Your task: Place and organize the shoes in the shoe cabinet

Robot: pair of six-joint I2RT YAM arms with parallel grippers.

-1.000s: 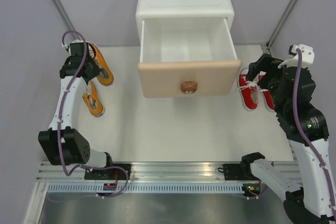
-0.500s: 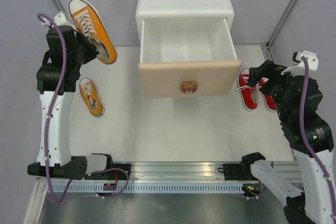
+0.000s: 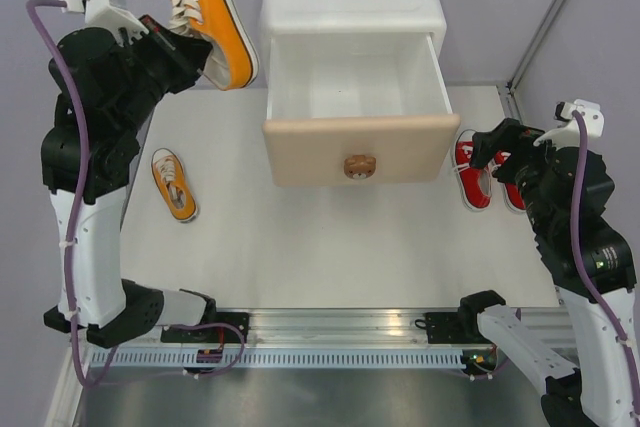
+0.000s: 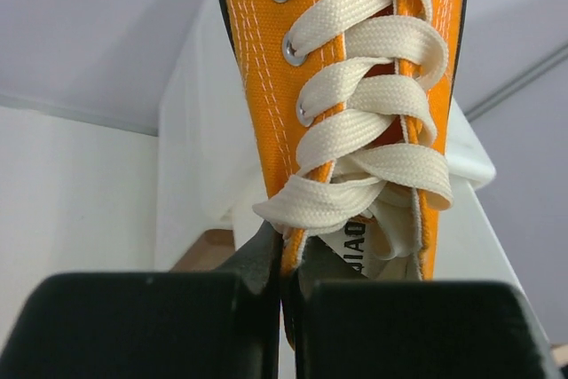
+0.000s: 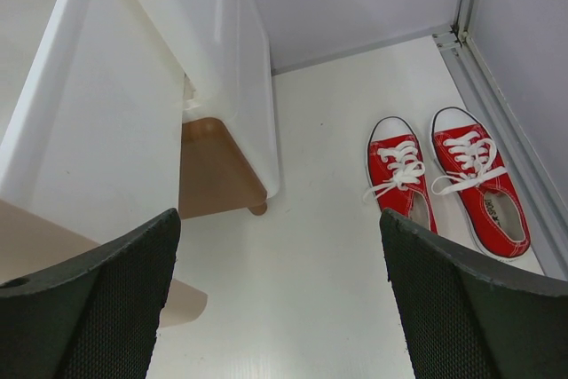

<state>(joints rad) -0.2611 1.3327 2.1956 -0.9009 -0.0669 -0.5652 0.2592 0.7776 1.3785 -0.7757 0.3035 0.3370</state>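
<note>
The left gripper [image 4: 284, 283] is clenched on the raised orange sneaker [image 3: 205, 9], whose inner label shows dark letters only partly legible. The right gripper [image 5: 277, 219] hangs spread wide near the red pair [image 5: 401, 175].

Legible markings: one.

1. Orange sneaker [image 4: 266, 86], clamped in the left gripper [image 4: 284, 259]. A white label [image 4: 355, 239] sits inside the shoe opening, directly above the fingertips and slightly to their right. It carries dark capital letters that read approximately "DIAO". The laces [image 4: 373, 104] cover the rest of the print.

2. Red sneaker [image 5: 484, 185], ahead of the right gripper [image 5: 277, 219], on its right-finger side. The insole [image 5: 504, 217] bears a small grey print, too small to read.
</note>
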